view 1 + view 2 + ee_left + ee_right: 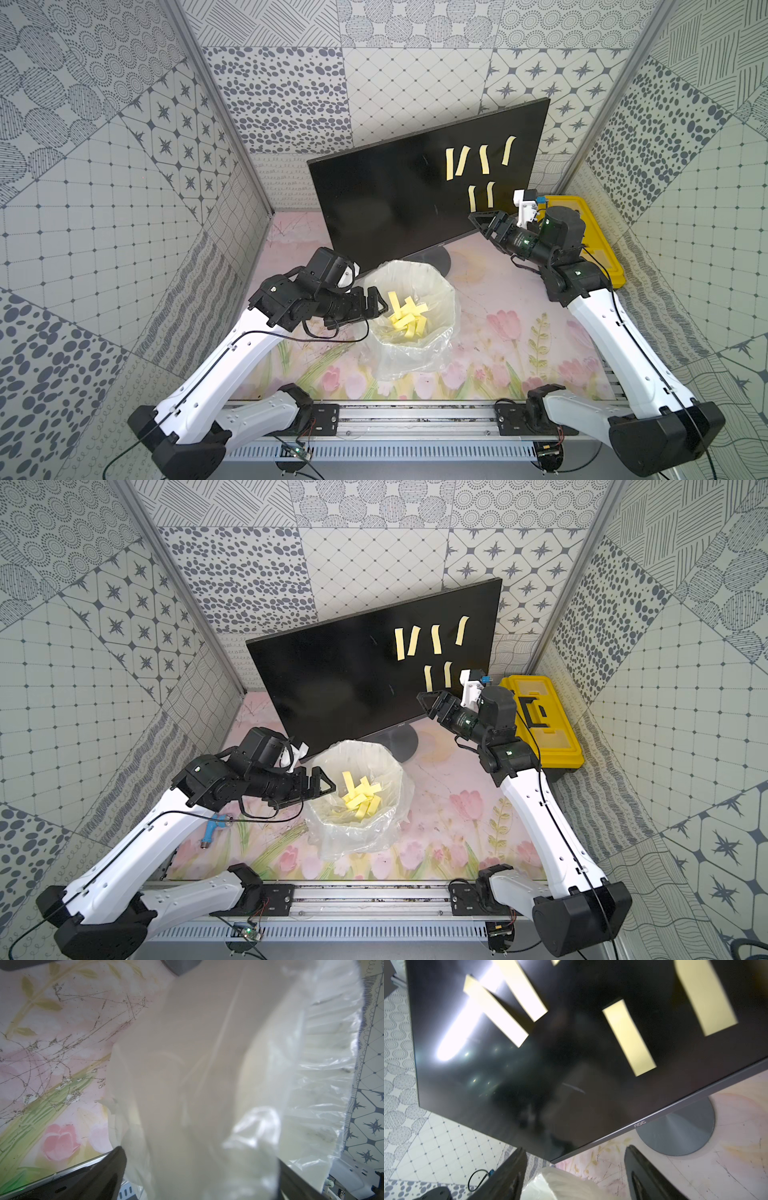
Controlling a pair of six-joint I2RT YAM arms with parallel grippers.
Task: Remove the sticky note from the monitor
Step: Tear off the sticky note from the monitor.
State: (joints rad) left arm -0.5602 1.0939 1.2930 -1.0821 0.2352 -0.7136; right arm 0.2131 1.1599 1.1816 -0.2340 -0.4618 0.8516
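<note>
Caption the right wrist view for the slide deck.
Open right gripper faces the monitor, several yellow sticky notes on its dark screen, round stand beneath.

Both arms, the left arm (232,353) and the right arm (615,332), wear long white shells, with bulky black housings at base, elbow and wrist. A thin black cable (324,341) trails along each white link. The fingers (380,301) are black triangular frames. Small green lights (549,221) glow on the right arm's joints. Its wrist carries a white bracket (525,208) with a blue part. Black plates (326,417) bolt the bases to a silver rail (415,419).
</note>
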